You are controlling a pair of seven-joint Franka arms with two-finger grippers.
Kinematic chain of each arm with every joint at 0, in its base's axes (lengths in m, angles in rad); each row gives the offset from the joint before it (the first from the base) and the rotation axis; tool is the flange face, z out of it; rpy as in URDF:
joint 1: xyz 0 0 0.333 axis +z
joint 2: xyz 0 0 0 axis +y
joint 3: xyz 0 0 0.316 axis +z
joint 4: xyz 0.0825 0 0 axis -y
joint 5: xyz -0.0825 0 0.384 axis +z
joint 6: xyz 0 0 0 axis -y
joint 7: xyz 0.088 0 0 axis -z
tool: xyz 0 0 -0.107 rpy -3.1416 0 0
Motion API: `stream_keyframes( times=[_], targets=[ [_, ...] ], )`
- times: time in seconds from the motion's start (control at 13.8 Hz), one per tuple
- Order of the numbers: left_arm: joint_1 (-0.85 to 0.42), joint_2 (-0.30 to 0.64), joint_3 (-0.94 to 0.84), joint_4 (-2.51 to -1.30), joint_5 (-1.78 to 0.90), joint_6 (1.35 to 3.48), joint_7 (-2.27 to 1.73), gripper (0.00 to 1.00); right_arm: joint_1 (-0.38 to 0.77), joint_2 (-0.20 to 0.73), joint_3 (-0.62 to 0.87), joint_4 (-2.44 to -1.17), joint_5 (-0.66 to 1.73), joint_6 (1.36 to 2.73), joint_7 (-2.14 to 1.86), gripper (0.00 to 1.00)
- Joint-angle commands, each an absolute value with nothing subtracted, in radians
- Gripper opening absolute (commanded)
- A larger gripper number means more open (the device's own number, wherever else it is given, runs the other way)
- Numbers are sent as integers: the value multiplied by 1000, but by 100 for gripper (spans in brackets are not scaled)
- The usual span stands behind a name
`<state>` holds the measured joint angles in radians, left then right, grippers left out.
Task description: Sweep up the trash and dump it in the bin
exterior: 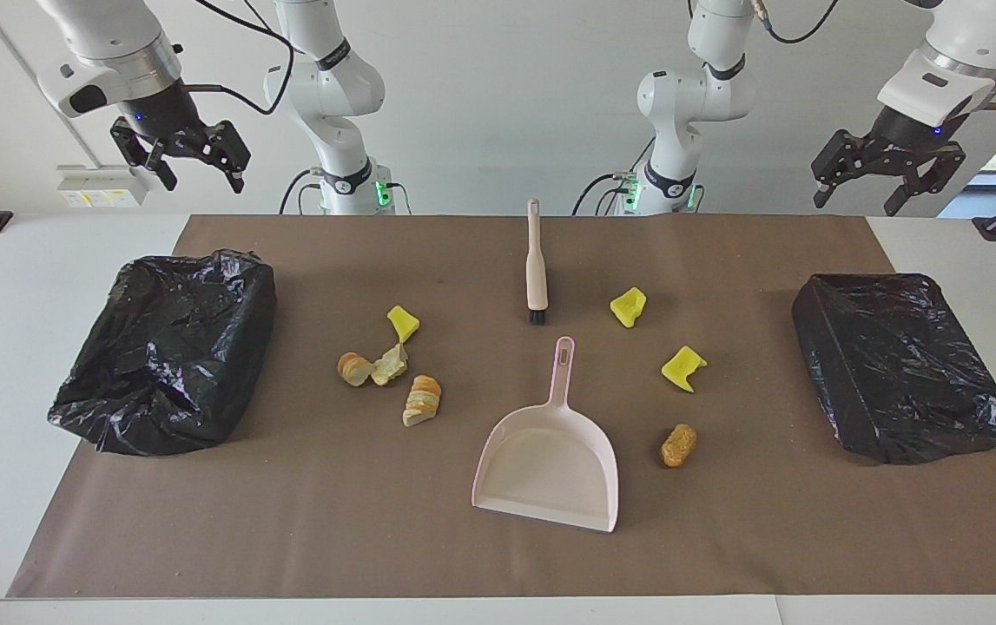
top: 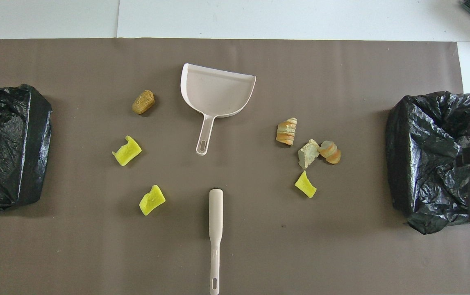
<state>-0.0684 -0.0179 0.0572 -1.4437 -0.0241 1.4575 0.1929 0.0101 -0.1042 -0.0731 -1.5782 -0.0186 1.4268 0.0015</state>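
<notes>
Several pieces of trash lie on the brown mat. Toward the right arm's end are a yellow chunk [exterior: 403, 323] [top: 305, 184] and three bread lumps [exterior: 422, 400] [top: 287, 131]. Toward the left arm's end are two yellow chunks [exterior: 682, 367] [top: 127, 150] and a brown lump [exterior: 678, 444] [top: 143, 102]. Between the two groups lie the pink dustpan [exterior: 550, 460] [top: 216, 92] and, nearer the robots, the beige brush [exterior: 536, 265] [top: 215, 229]. A bag-lined bin [exterior: 168, 347] [top: 431, 155] stands at the right arm's end, another bin [exterior: 897, 365] [top: 9, 147] at the left arm's. The right gripper [exterior: 202, 178] and left gripper [exterior: 862, 195] hang high and open, holding nothing.
The brown mat [exterior: 498, 555] covers most of the white table. The dustpan's handle and the brush's bristles point toward each other. Both arm bases stand at the table's edge near the brush handle.
</notes>
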Motion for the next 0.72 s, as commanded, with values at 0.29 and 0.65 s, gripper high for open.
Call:
stream_keyframes(
  times=[0.29,0.65],
  targets=[
    [-64,-31,54,-1445,-18,1450,183,100,11,-129,-48,-1586,-81,1425,-9,100],
    [-66,-31,54,-1447,-21,1451,192,100,25,-121,-43,-1643,6,1504,-8,100]
  ],
)
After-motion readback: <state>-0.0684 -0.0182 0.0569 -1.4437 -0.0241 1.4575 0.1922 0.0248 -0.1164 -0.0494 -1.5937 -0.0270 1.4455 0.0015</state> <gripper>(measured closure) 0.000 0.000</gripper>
